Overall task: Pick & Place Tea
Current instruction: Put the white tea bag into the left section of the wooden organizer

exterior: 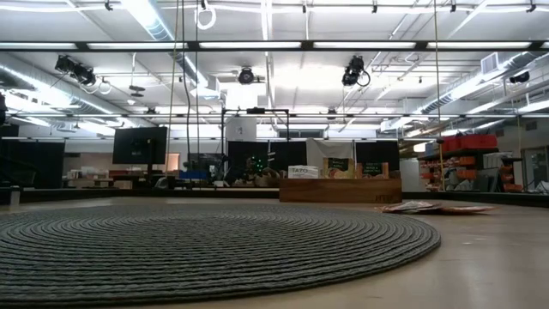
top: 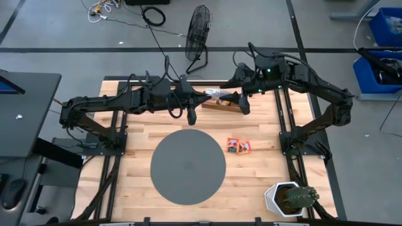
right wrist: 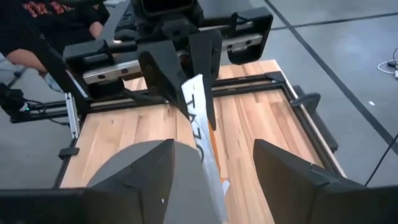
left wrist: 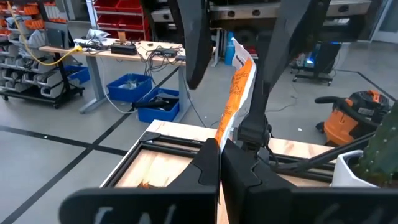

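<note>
Right wrist view: "TAZO" on tea packet (right wrist: 198,127).

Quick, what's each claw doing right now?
Left claw: closed, holding a tea packet.
Right claw: open around the same packet, not gripping it.

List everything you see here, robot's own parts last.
table: one, light wood, under both arms
disc: one, grey, table centre
loose tea packets: at least two, orange, right of the disc
held tea packet: one, orange and white, above the table
box: one, wooden, far edge
cactus: one, green, white pot, near-right corner
fan: one, black, floor beyond the table
left hand: shut on the held tea packet
right hand: open, straddling that packet
</note>
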Motion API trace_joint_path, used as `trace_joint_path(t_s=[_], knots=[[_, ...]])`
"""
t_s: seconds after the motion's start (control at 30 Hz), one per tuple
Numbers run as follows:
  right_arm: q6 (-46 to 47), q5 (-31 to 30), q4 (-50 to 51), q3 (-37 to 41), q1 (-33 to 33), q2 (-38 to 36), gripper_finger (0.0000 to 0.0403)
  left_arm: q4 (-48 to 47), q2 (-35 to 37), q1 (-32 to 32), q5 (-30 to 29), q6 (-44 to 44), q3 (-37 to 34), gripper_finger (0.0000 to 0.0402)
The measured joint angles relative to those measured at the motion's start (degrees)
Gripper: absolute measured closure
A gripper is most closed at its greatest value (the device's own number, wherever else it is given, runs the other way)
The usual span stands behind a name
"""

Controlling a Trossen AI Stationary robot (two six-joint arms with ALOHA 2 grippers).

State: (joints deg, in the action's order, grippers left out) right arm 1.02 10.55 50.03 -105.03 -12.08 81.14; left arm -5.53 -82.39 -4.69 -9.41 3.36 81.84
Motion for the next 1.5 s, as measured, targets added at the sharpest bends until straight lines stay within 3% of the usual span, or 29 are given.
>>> trace_joint_path(t_s=[0.17, 0.4, 0.43, 0.73, 0.93, 1.37, 1.5], knots=[[-1.0, 0.0, -0.18, 0.0, 0.0, 0.64, 0.0211, 0.74, 0.0, 0.0, 0.0, 0.29, 0.0, 0.0399], [-2.39, 1.52, 0.28, 0.0, 0.0, 0.71, 0.0379, 0.64, -0.02, 0.0, 0.02, 0.28, 0.0, 0.04], [-2.79, 1.5, 0.38, 0.0, 0.0, 0.73, 0.0389, 0.49, -0.02, 0.0, 0.03, 0.29, 0.0, 0.0399], [-2.97, -1.96, 3.07, 0.0, -2.27, 0.66, 0.0401, -6.87, 0.72, 0.46, 0.06, 2.94, 0.02, 0.035], [-3.16, -2.0, 4.74, 0.0, -6.13, 2.28, 0.0401, -18.15, 3.78, 1.52, -1.13, 3.93, 0.03, 0.0333], [-15.9, 2.44, 9.65, 0.07, -14.86, 23.57, 0.0403, -27.02, 6.41, 5.64, -3.18, 6.26, 0.0, 0.0331], [-17.16, 4.12, 8.48, 0.09, -17.86, 28.62, 0.0403, -28.17, 6.45, 8.07, -7.74, 8.09, 0.0, 0.0332]])
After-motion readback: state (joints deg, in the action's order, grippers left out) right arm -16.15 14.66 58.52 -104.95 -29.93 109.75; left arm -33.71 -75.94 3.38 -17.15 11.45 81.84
